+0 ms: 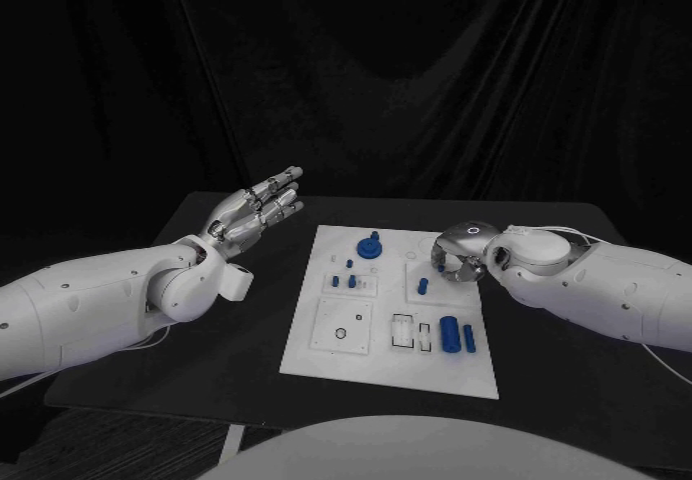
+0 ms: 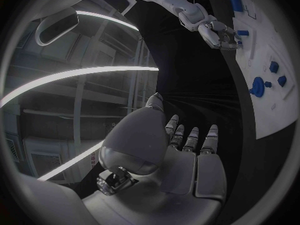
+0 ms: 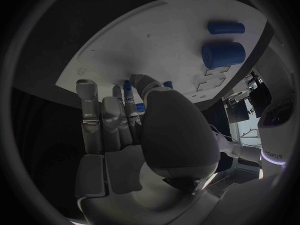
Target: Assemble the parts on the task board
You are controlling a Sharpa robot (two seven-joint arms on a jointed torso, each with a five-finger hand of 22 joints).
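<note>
While the white board (image 1: 325, 345) lay in the middle of the black table (image 1: 562, 330), bare dark surface ran along both its long sides and past its near edge. At the board's far right edge, the right hand (image 1: 459, 258) was held low over it; in the right wrist view its fingers (image 3: 94, 115) lay pressed side by side, their tips at a small upright blue peg (image 3: 127, 87), but whether they pinched it could not be told. Well off the board's left edge, the left hand (image 1: 254, 212) was raised above the table, palm flat, fingers (image 2: 190, 137) straight, close together and holding nothing.

Counted from the head view, the blue parts included one round knobbed piece (image 1: 369, 246) near the far edge, three small pegs (image 1: 346, 279) just nearer than it, one peg (image 1: 423, 285) beside the right hand, and two cylinders near the right edge, one thick (image 1: 450, 333) and one thin (image 1: 470, 337), side by side. Empty outlined slots (image 1: 405, 333) sat just left of the cylinders
</note>
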